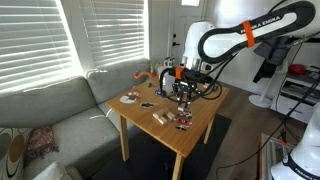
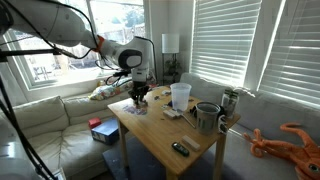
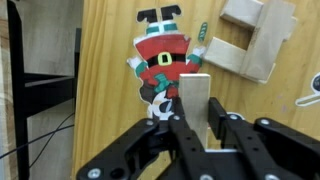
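Observation:
In the wrist view my gripper (image 3: 196, 110) is shut on an upright light wooden block (image 3: 195, 88), which sits between the two black fingers. Just beyond it a flat Santa figure (image 3: 160, 52) lies on the wooden table (image 3: 110, 60). More wooden block pieces (image 3: 250, 40) lie at the upper right. In both exterior views the gripper (image 1: 183, 92) (image 2: 139, 100) is low over the small wooden table (image 1: 200, 125) (image 2: 160, 135).
On the table stand a clear plastic cup (image 2: 180, 95), a metal mug (image 2: 206, 117) and a small dark object (image 2: 180, 148). An orange octopus toy (image 2: 290, 140) lies on the sofa, and a red and blue box (image 2: 100, 128) sits beside the table. The grey sofa (image 1: 60, 110) borders the table.

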`<state>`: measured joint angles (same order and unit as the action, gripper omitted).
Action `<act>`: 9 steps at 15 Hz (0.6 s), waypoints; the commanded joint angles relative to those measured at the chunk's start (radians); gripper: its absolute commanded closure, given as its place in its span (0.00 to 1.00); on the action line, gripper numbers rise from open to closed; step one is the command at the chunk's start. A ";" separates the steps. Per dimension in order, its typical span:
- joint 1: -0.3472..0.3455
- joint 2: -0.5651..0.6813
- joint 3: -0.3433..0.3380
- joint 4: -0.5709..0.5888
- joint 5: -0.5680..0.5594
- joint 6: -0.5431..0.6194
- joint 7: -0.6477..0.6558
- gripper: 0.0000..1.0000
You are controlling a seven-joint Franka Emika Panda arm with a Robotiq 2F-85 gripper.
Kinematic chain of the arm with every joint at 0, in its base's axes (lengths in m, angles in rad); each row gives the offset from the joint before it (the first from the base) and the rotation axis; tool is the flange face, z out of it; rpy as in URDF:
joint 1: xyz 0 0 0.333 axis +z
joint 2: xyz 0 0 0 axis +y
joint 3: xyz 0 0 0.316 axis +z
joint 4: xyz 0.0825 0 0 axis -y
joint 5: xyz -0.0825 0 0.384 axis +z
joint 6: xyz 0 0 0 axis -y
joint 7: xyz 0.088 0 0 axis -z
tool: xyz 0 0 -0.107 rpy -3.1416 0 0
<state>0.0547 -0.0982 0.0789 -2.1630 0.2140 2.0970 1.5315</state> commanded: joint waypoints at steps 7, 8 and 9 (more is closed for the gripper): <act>0.027 -0.001 0.038 0.008 0.000 0.000 0.086 0.71; 0.027 -0.001 0.038 0.008 0.000 0.000 0.086 0.93; 0.027 0.004 0.037 0.010 0.007 0.006 0.082 0.93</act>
<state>0.0812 -0.0987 0.1170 -2.1570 0.2133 2.0998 1.6167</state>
